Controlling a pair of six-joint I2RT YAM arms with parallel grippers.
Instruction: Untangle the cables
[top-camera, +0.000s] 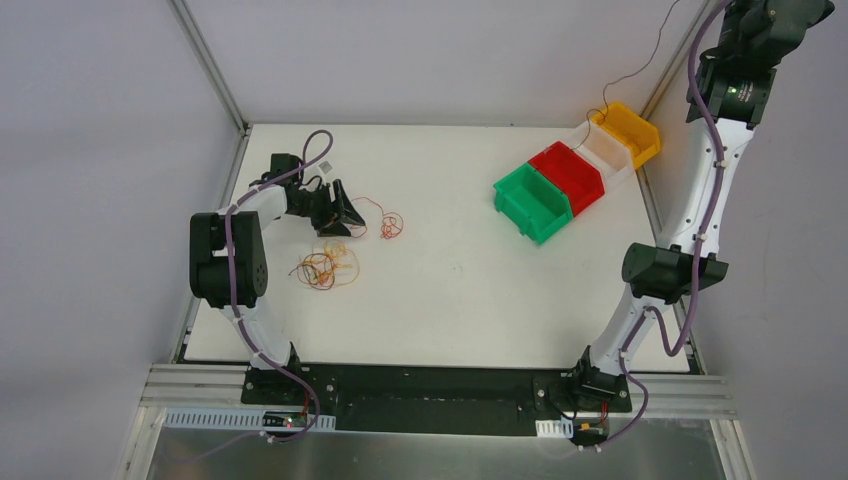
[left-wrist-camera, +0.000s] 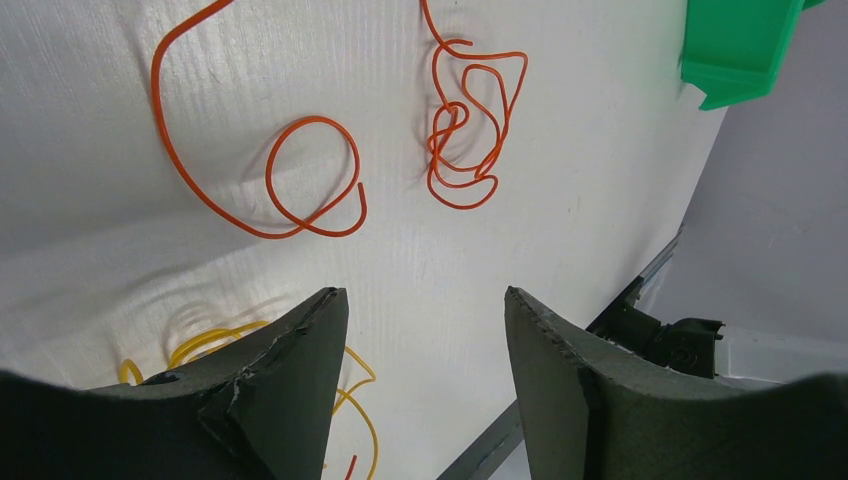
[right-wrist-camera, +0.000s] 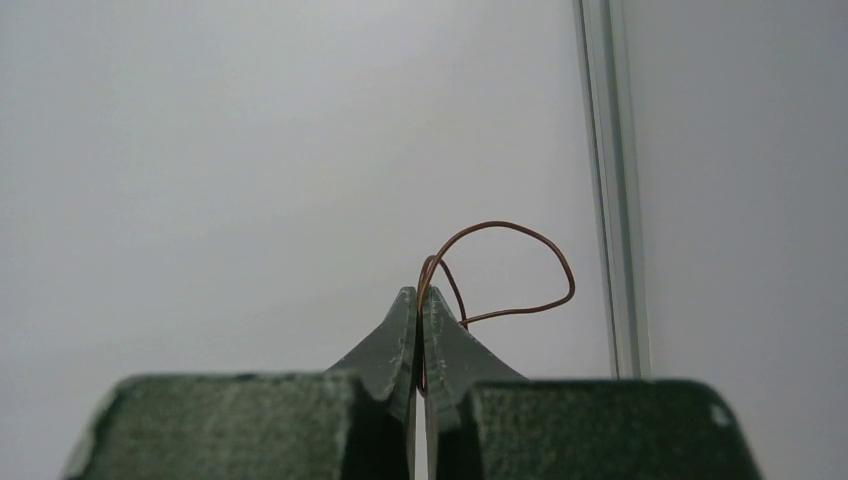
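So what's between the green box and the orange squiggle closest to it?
Just bare white tabletop separates the green plastic bin from the small curly orange wire, shown in the top view.

One green bin (top-camera: 532, 203), one red bin (top-camera: 568, 177), one white bin (top-camera: 607, 150) and one yellow bin (top-camera: 630, 132): four altogether. The tangled cables (top-camera: 325, 268) cannot be counted.

A white tabletop (top-camera: 450, 300) fills the middle, evenly lit, with only faint shadows on it. A plain pale grey back wall (top-camera: 420, 60) stands at 12 o'clock and a matching side wall (top-camera: 90, 200) at 9 o'clock. An aluminium post (top-camera: 210, 65) rises at 11 o'clock, a second post (top-camera: 660, 85) at 1 o'clock. An aluminium rail (top-camera: 200, 385) and a black plate (top-camera: 430, 395) line the edge at 6 o'clock.
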